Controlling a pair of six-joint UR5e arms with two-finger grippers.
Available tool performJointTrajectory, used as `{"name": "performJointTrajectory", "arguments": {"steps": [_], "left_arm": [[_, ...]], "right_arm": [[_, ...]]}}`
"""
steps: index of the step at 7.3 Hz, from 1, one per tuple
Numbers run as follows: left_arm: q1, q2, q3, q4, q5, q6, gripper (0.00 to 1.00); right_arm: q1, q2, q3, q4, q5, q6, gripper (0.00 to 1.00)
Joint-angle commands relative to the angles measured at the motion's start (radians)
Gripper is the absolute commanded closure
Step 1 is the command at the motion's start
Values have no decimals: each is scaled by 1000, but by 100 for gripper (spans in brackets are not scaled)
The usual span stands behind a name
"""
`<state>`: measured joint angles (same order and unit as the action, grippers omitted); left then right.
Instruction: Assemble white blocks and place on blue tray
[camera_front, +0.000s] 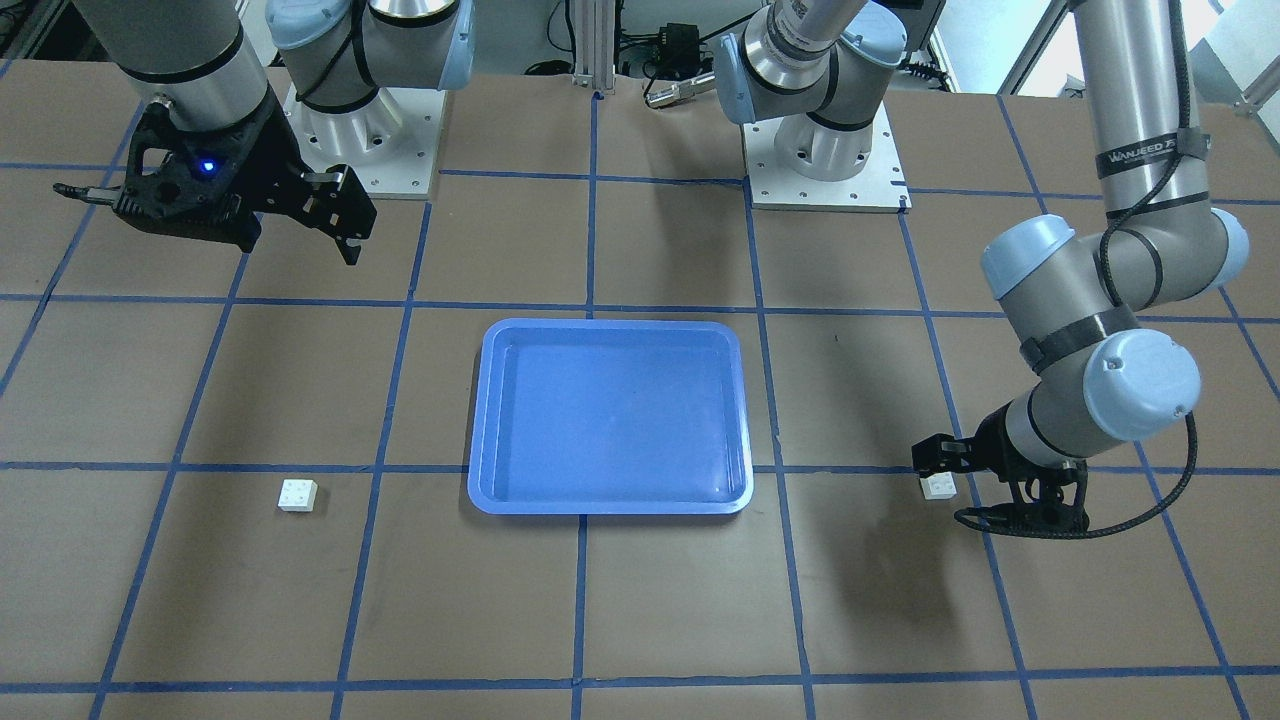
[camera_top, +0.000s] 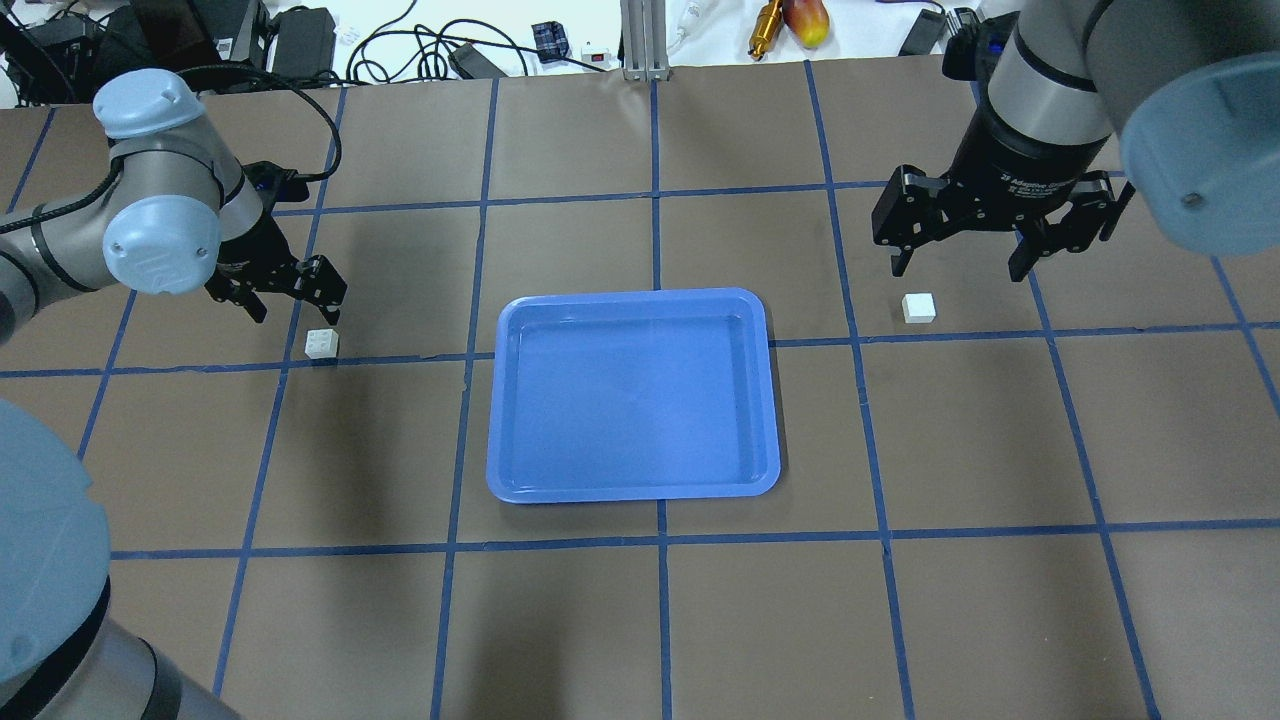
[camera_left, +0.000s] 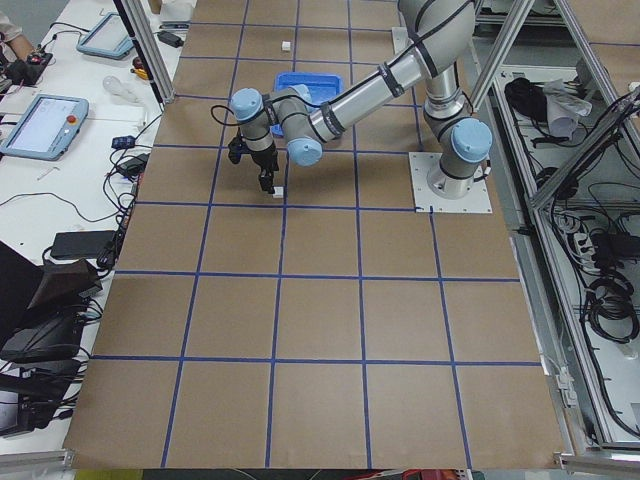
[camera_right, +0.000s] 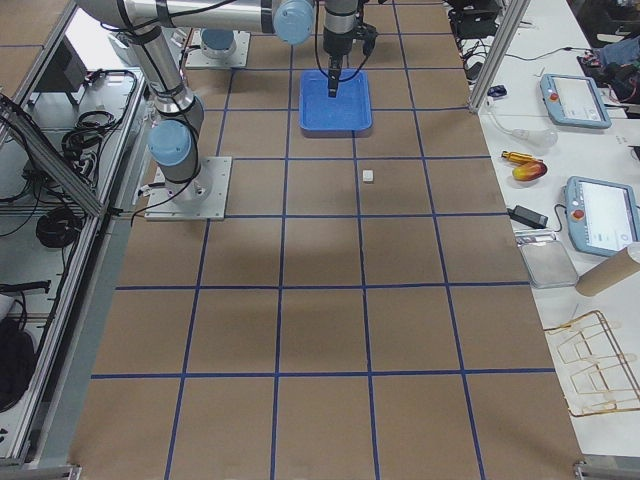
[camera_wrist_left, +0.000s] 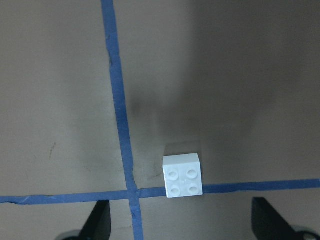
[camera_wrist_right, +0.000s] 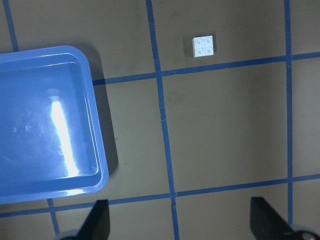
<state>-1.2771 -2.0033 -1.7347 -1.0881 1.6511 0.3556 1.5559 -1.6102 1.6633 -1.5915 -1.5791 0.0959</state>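
Observation:
One white block (camera_top: 321, 343) lies on a blue tape line left of the blue tray (camera_top: 633, 300). My left gripper (camera_top: 292, 305) hovers open just above it. In the left wrist view the block (camera_wrist_left: 183, 175) sits studs up between the two fingertips (camera_wrist_left: 97, 220). The other white block (camera_top: 918, 307) lies right of the tray. My right gripper (camera_top: 958, 268) is open and empty, held high beyond it. In the right wrist view this block (camera_wrist_right: 204, 46) is far off, with the tray (camera_wrist_right: 95, 150) at the left. The tray holds nothing.
The table is brown board with a blue tape grid. The arm bases (camera_front: 825, 160) stand at the robot's side. Cables, a marker and small gear (camera_top: 790, 20) lie beyond the far edge.

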Motion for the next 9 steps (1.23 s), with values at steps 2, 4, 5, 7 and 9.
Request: {"name": "performJointTrajectory", "arguments": {"steps": [2,4,5,7,9], "left_arm": [[33,-6,-80,102,-23,11,0],[33,-25,-91,100,-37,2,1],[33,-29,-89,100,-40,-1,1],[31,-34,-80,100,-40,-27,21],[31,-34,-78,102,-42,-40,29]], "right_arm": [[-118,32,4,-2,37,-319,0],[-160,33,3,-27,56,-483,0],[-165,44,4,-91,65,-650,0],[-177,82,4,-103,67,-863,0],[-230,110,4,-111,74,-1130,0]]}}
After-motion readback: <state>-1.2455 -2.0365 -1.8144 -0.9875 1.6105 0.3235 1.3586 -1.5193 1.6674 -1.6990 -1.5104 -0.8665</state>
